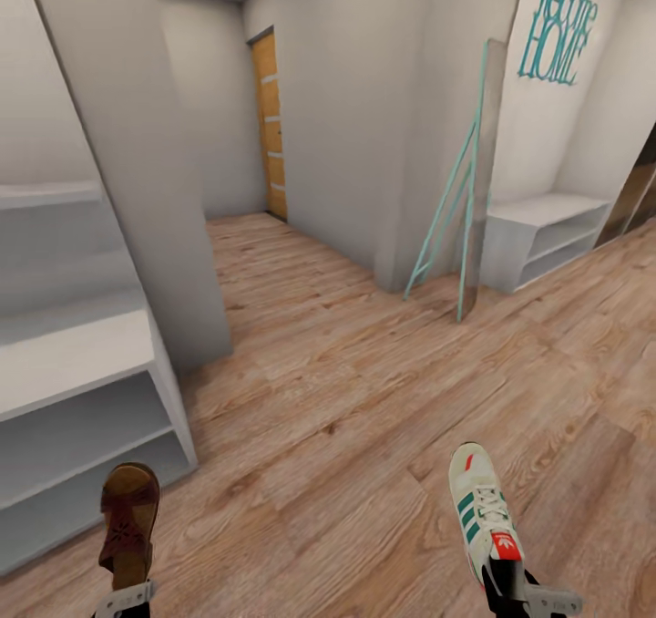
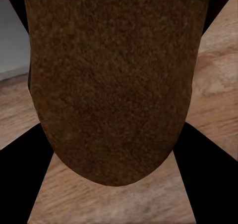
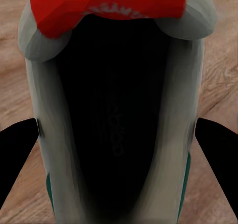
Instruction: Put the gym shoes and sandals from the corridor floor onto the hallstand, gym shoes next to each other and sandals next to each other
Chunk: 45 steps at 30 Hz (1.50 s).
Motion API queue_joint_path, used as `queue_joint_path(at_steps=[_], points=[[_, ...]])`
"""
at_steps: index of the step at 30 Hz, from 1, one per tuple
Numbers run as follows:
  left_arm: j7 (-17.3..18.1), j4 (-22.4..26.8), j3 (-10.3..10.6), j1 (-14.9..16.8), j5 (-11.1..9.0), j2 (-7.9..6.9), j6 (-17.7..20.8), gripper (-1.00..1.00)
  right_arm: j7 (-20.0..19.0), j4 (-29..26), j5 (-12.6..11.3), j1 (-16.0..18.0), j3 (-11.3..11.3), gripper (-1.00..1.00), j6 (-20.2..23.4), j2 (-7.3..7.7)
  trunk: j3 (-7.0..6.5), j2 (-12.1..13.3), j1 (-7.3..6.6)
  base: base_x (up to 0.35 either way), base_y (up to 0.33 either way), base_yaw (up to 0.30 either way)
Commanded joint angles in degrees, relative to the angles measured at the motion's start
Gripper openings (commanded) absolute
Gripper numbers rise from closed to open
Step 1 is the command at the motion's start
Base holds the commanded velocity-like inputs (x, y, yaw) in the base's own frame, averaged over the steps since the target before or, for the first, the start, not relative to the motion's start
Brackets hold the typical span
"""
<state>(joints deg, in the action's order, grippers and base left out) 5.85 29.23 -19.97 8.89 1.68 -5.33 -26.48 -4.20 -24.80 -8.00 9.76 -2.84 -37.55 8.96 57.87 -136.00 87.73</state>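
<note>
Gripping a sandal (image 1: 128, 524) by its heel end, the left gripper (image 1: 123, 597) holds it toe-forward above the corridor floor (image 1: 346, 390), its dark fingers (image 2: 22, 179) clamped on either side of the brown footbed. Just beyond and to the left of that gripper stands the hallstand (image 1: 77, 390), bench top and open shelves bare. The right gripper (image 1: 515, 591) is closed on a gym shoe (image 1: 483, 518), fingers (image 3: 17, 152) pressing its sides. Far ahead of it sits a low grey bench (image 1: 542, 235), shelves bare.
</note>
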Motion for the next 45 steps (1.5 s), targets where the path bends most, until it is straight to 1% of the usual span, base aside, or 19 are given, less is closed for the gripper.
queue_joint_path(at_steps=[1,17,19,22,25,45], points=[[0.6,0.0,-0.5,0.1,0.2,0.06,-0.2,-1.0,-0.5,0.0,-0.5,0.0,-0.1,-1.0,-0.2,0.0,0.05,0.0,-0.01,-0.006,-0.004,0.277],[0.5,0.0,-0.7,0.1,-0.3,0.05,-0.2,-1.0,-0.5,0.0,-0.5,0.0,-0.1,-1.0,-0.2,0.0,0.05,0.0,-0.01,-0.001,-0.001,0.277],[0.5,-0.1,-0.7,0.1,-0.4,0.05,-1.0,-1.0,-0.5,0.0,-0.5,0.0,-0.1,-1.0,-0.2,0.0,0.05,0.0,-0.01,0.0,0.0,0.277],[0.5,-0.3,-0.7,0.1,-0.4,0.05,-3.3,-1.0,-0.5,0.0,-0.5,0.0,-0.1,-1.0,-0.2,0.0,0.05,0.0,-0.01,0.0,0.0,0.277],[0.5,-1.1,-0.7,0.1,-0.3,0.05,-4.2,-1.0,-0.5,0.0,-0.5,0.0,-0.1,-1.0,-0.2,0.0,0.05,0.0,-0.01,0.0,0.0,0.277],[0.5,-1.8,-0.7,0.1,-0.4,-0.01,-4.8,-1.0,-0.5,-0.1,-0.5,0.0,-0.1,-1.0,-0.2,0.0,0.05,0.0,-0.01,-0.013,0.011,0.277]])
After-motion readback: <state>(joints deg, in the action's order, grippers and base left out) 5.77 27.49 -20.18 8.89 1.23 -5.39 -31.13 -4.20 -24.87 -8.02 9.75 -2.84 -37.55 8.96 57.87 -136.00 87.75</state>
